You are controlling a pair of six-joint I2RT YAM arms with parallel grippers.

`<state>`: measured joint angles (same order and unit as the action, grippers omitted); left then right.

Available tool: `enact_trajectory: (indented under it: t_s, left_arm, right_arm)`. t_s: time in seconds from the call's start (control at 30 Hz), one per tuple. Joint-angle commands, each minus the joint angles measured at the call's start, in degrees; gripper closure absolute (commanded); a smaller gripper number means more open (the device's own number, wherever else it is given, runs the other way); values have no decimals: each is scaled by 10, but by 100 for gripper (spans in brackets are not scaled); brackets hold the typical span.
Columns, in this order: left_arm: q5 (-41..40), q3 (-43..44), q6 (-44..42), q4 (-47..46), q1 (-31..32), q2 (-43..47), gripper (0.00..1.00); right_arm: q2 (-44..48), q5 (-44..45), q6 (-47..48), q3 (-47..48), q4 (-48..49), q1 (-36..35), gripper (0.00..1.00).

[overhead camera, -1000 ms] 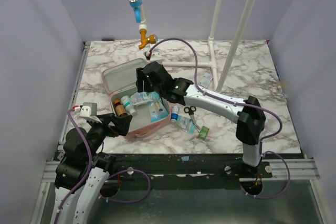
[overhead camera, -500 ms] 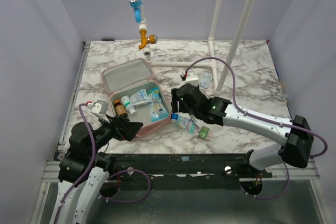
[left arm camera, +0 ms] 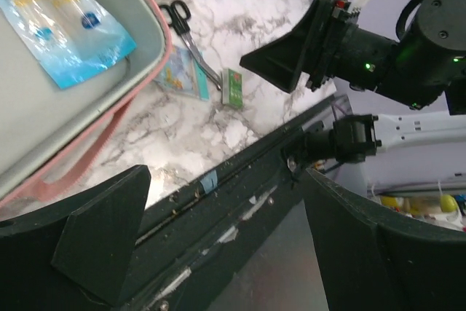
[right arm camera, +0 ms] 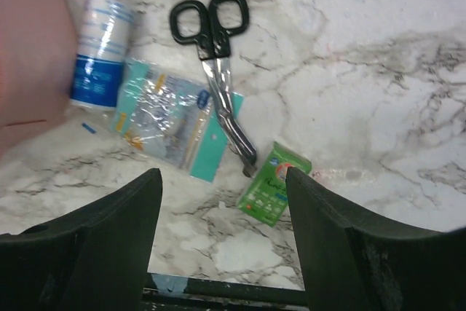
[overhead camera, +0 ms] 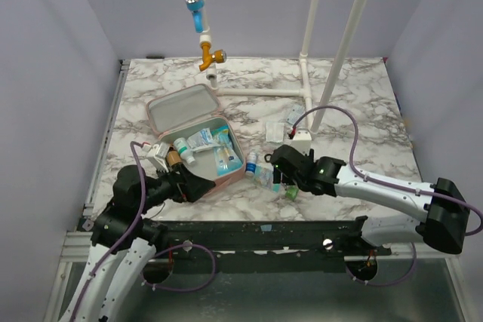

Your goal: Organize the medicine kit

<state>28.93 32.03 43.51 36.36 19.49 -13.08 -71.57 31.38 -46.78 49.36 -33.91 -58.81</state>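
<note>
Pink zippered clamshell case [overhead camera: 181, 111] is shown open at centre left; left gripper [left arm camera: 226, 180] and right gripper [right arm camera: 220, 180] are seen with jaws apart, empty

The medicine kit [overhead camera: 181, 111] lies wide open on the left half of the marble table [overhead camera: 362, 111], turned at an angle to its edges. It is a pink, rounded-square case with pale grey lining. The lid is folded back flat to the far left, lining up. The deeper base [overhead camera: 202, 164] sits nearer and to the right, its near corner close to the table's near edge. The base stands level, mouth upward, pink rim all round.
</note>
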Motion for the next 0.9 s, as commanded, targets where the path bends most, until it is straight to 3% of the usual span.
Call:
enact_trajectory:
  t_s: [0.0,0.23,0.4,0.63,0.87]
  left_arm:
    - [-22,-2,27,-38,66,-64,13]
    - [-206,53,50,-76,278,-217,13]
    - [-282,104,73,-100,372,-346,13]
    - [-285,109,115,-159,385,-442,13]
    - [-328,127,161,-153,385,-492,12]
  right_arm:
    - [4,30,-91,-30,-58,0,28]
    - [-3,33,-161,-52,-70,0,28]
    - [-22,51,-229,-69,-94,0,28]
    - [-11,46,-279,-117,-41,0,29]
    - [-38,41,-286,-114,-3,1,29]
